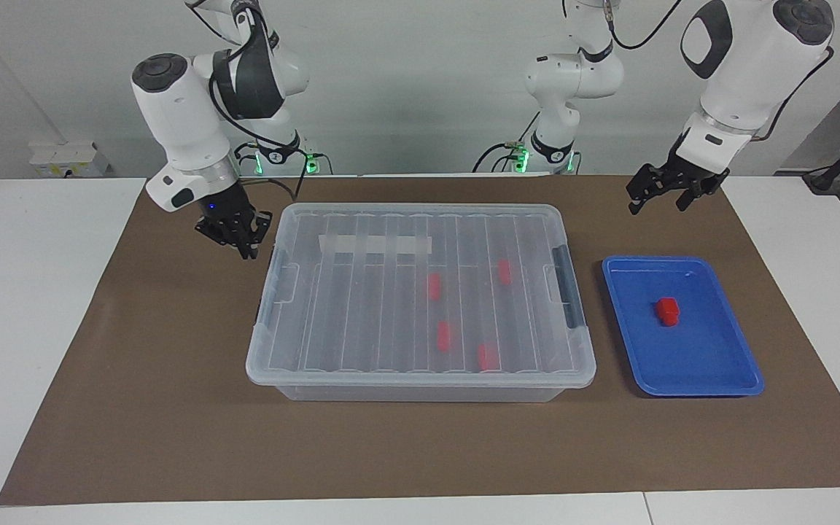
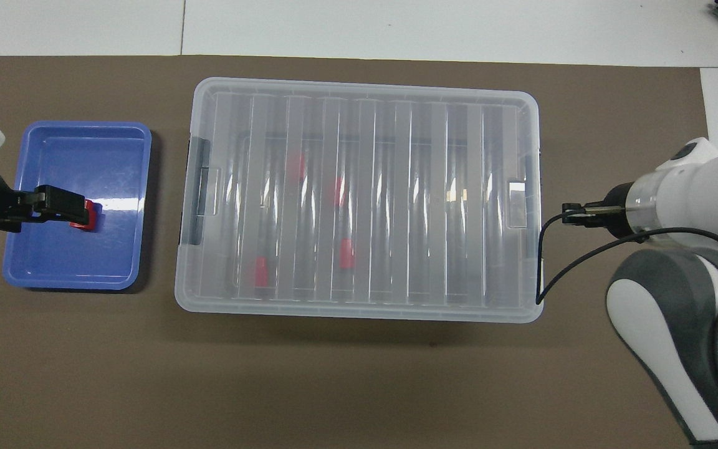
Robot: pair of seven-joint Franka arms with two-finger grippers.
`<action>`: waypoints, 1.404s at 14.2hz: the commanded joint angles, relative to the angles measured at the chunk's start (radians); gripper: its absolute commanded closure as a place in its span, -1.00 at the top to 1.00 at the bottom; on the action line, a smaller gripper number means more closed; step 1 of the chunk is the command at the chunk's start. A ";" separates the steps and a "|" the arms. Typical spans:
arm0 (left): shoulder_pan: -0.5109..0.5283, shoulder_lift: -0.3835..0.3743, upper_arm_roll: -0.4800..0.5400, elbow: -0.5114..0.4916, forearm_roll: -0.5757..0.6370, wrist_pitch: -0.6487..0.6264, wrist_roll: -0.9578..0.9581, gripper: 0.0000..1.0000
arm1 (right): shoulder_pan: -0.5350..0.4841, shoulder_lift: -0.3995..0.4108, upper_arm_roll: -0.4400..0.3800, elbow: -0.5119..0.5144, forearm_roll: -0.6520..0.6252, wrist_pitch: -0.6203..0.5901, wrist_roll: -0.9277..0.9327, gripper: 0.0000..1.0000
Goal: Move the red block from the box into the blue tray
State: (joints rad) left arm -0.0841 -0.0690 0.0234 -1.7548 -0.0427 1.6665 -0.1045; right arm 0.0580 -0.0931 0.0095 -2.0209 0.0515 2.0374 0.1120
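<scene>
- The right gripper (image 1: 245, 244) hangs just beside the box's (image 1: 420, 379) end nearest the right arm. I cannot tell whether its fingers are parted or together, and nothing shows between them.
- The left gripper (image 1: 659, 198) waits with fingers spread and empty, raised above the blue tray.
- Judging by the layout, the step in hand is closing up. To do it well, the right gripper should back straight off the lid (image 1: 362, 292) without dragging it askew.
- The red block (image 1: 667, 310) sits alone near the tray's middle.
- The box holds four more red blocks (image 1: 445, 336), seen through its ribbed lid, which lies square on the rim.
</scene>
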 commanded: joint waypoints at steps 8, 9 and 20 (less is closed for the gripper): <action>-0.016 -0.005 0.013 0.005 0.086 0.022 0.086 1.00 | -0.133 0.021 0.009 0.298 -0.101 -0.293 0.090 1.00; -0.017 -0.005 0.013 0.005 0.086 0.018 0.085 1.00 | -0.132 0.033 0.010 0.338 -0.099 -0.324 0.134 1.00; -0.016 -0.008 0.010 0.003 0.086 0.015 0.078 1.00 | -0.057 0.075 0.020 0.438 -0.082 -0.480 0.156 1.00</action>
State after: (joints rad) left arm -0.0854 -0.0690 0.0257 -1.7535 0.0214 1.6782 -0.0301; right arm -0.0079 -0.0079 0.0264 -1.5677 -0.0264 1.5720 0.2484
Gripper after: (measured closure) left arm 0.000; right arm 0.000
